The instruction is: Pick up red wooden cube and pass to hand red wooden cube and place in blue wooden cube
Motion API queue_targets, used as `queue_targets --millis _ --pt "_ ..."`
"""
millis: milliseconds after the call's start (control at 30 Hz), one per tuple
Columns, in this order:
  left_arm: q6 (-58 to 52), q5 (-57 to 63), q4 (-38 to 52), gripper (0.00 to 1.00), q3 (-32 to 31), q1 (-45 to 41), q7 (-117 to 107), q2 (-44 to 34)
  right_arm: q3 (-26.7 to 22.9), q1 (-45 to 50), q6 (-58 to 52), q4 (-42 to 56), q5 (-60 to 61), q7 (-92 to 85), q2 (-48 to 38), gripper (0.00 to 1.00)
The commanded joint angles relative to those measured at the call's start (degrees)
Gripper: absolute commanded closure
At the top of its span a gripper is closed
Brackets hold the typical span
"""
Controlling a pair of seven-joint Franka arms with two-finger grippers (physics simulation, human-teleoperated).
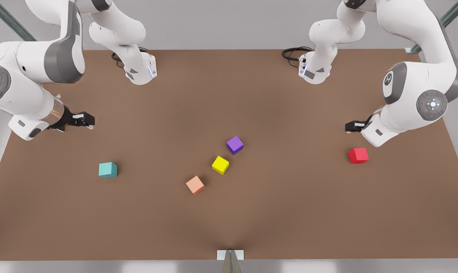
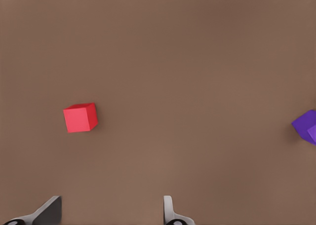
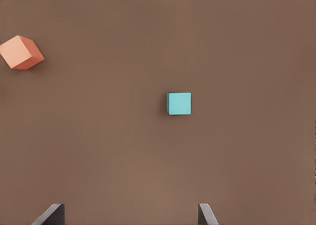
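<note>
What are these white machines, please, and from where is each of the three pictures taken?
They are two simulated robot arms over a brown table. The front view comes from a camera off the arms. The other two come from wrist cameras. The left end effector, open, hovers near the red wooden cube. The right end effector, also open, hovers near the blue wooden cube. Purple, yellow and salmon cubes lie between. Nothing is held.

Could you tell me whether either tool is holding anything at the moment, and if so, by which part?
Nothing is held. The left tool hangs open above the red wooden cube; the right tool hangs open near the blue wooden cube.
</note>
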Motion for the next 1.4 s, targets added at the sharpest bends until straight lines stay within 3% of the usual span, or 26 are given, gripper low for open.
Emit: queue_targets --millis 0,33,133,200,333,467,600,1367 --pt "3.71 -0.03 -0.04 0.00 0.15 0.09 -1.35 0.11 -0.01 -0.09 4.04 -0.35 -0.21 -3.21 -0.20 0.00" --pt "4.41 -0.03 0.05 0.00 1.02 0.00 -1.26 0.99 -0.53 0.96 4.04 -0.09 -2.06 -3.21 0.16 0.00" --pt "22.07 -0.20 0.32 0.00 11.30 -0.17 14.55 14.78 -0.53 0.79 5.18 -0.27 -1.09 -3.91 1.30 0.00" --pt "29.37 -0.20 0.05 0.00 11.92 2.02 19.57 20.15 -0.53 0.70 5.35 -0.36 -1.01 -3.91 1.83 0.00" --pt "34.99 -2.49 -2.67 0.00 14.74 1.94 19.92 23.84 -0.45 1.06 5.35 -0.79 -0.92 -3.65 1.47 0.00" --pt "41.57 -2.23 -15.23 0.00 15.88 1.50 20.45 20.06 -0.45 1.05 5.36 -0.79 -1.01 -3.56 1.65 0.00" --pt "42.12 -2.23 -18.31 0.00 15.88 2.73 20.98 20.41 -0.36 0.88 5.35 -0.79 -0.92 -3.56 1.65 0.00" --pt "42.03 -2.40 -23.50 0.00 15.88 3.87 9.73 23.84 -0.45 0.88 5.36 -1.59 -0.04 -3.91 1.83 0.00"
